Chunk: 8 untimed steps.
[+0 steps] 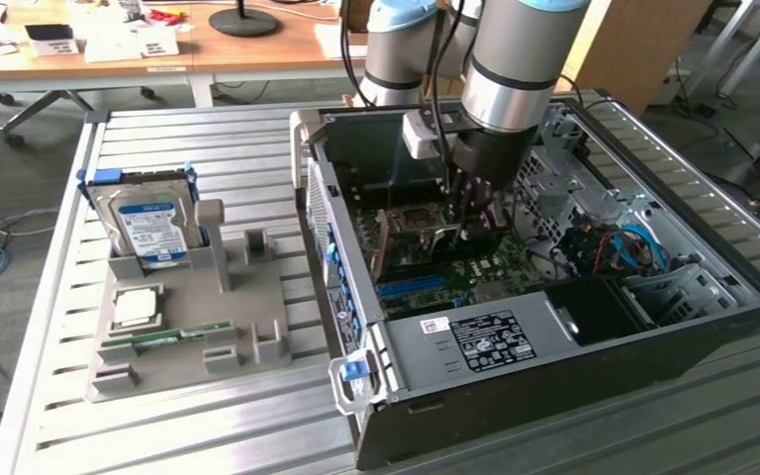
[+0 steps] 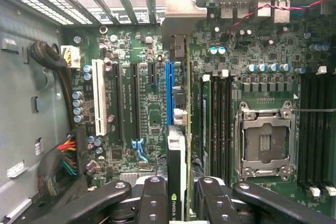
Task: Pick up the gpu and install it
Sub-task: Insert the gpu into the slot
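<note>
My gripper is down inside the open computer case, shut on the gpu. I see the card edge-on between the black fingers, with its black cooler, a thin green board edge and a silver end bracket toward the case's rear slots. It hangs over the motherboard, along the blue expansion slot, and hides part of that slot. Whether it touches the slot I cannot tell. From the exterior view, the gripper stands upright above the motherboard in the case's middle.
A grey fixture on the exterior view's left holds a hard drive, a RAM stick and a CPU. An empty CPU socket, a white slot and cable bundles flank the card.
</note>
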Each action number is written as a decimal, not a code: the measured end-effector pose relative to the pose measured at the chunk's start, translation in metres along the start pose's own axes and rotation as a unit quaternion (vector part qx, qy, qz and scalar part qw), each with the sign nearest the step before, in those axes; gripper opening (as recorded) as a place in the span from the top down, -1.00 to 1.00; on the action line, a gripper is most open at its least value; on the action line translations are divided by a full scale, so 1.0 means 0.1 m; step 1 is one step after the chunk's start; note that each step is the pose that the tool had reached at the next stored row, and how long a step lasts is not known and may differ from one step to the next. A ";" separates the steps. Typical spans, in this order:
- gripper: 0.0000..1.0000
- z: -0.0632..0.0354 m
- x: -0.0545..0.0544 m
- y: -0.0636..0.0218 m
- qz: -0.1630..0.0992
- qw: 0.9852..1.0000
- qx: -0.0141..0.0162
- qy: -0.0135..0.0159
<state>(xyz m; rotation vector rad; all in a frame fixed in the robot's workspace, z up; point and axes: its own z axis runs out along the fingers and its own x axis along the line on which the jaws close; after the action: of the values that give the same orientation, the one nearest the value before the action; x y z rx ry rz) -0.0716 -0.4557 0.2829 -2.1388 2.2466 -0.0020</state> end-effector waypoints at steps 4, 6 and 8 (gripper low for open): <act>0.47 0.001 0.00 0.002 0.000 1.000 0.000 0.000; 0.47 0.003 0.00 0.026 0.000 1.000 0.000 0.000; 0.47 0.002 0.00 0.060 0.000 1.000 0.000 0.000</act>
<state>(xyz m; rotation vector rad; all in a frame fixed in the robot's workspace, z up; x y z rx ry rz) -0.0776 -0.4556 0.2824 -2.1386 2.2464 -0.0018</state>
